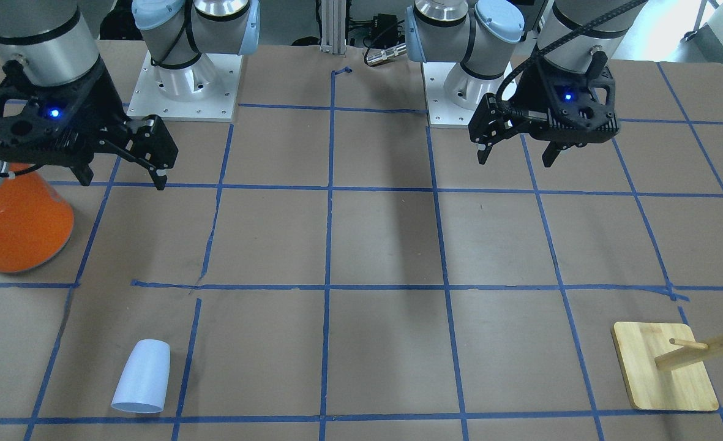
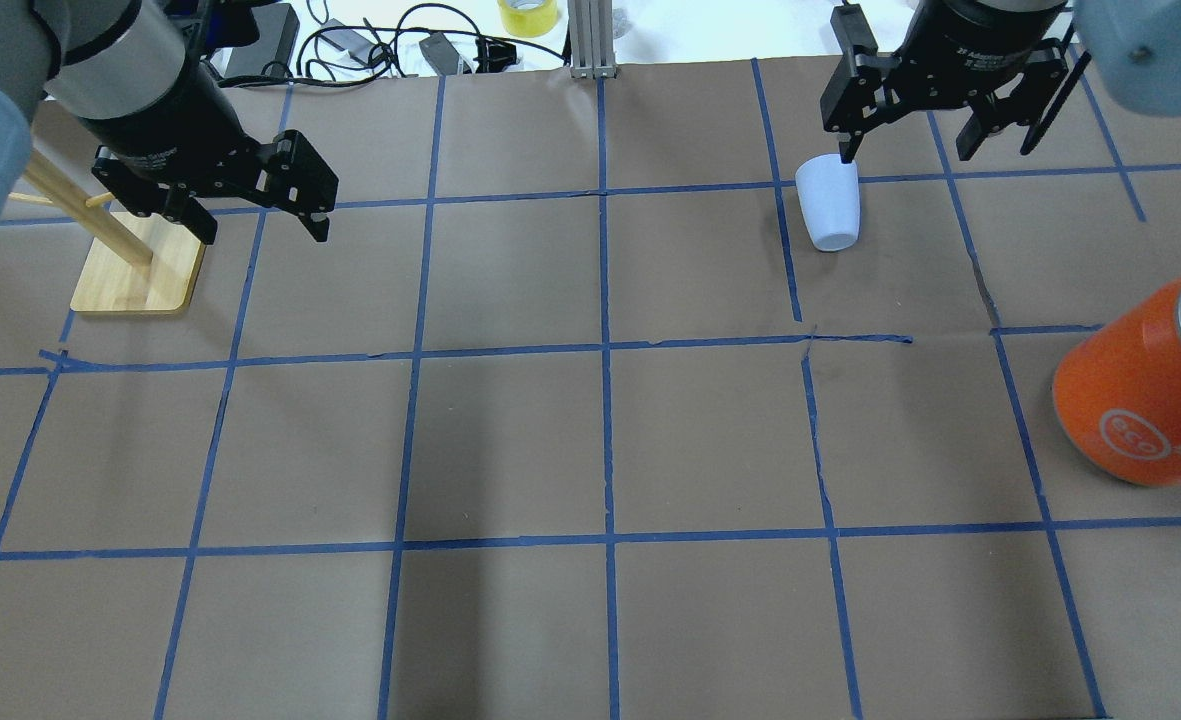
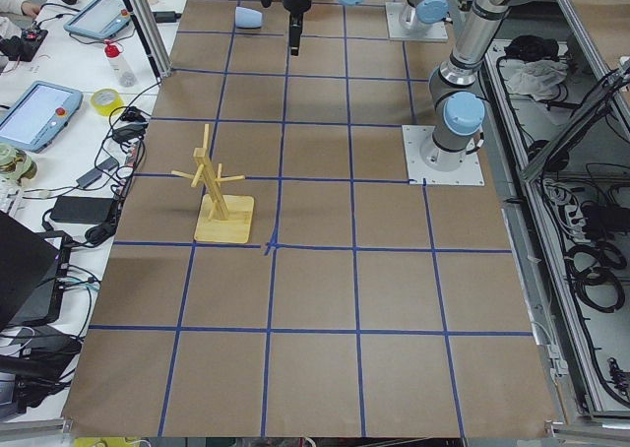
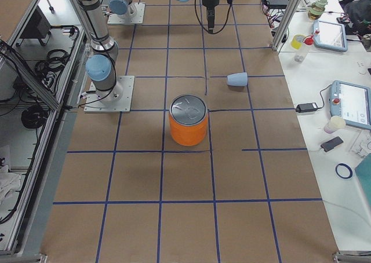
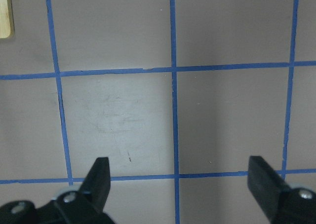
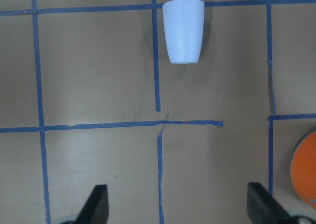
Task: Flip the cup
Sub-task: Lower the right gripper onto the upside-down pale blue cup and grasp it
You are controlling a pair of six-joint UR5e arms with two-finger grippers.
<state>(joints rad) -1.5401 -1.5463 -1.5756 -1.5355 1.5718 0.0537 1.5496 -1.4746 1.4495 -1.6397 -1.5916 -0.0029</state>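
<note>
Where the taped grid nears the operators' edge on the robot's right side, the small pale blue-white plastic cup (image 1: pixel 142 376) lies on its side on the brown paper-covered table (image 1: pixel 385 245). Its wider rim end points away from the robot and its narrower base end points back toward the robot. It sits inside one grid square, just beside a strip of the blue tape lines (image 1: pixel 329 245), with nothing touching it.

The right gripper (image 1: pixel 123 182) hangs above the table nearer the robot's base, well apart from the cup, its two black fingers spread wide with nothing between them. In the right wrist view the cup shows far ahead, near the top of the picture, roughly between the lines of the two fingers.

Just beside that gripper, toward the table's end on the robot's right, stands the large orange cylindrical can with a silver top (image 1: pixel 18 226), upright and well apart from the cup.

The left gripper (image 1: pixel 514 161) hovers over the other half of the table, also with its fingers parted and holding nothing; its wrist view shows bare paper and tape below and a corner of the wooden rack's base.

Near the operators' edge on the robot's left side stands the pale wooden peg rack on a flat square base (image 1: pixel 661 367).
</note>
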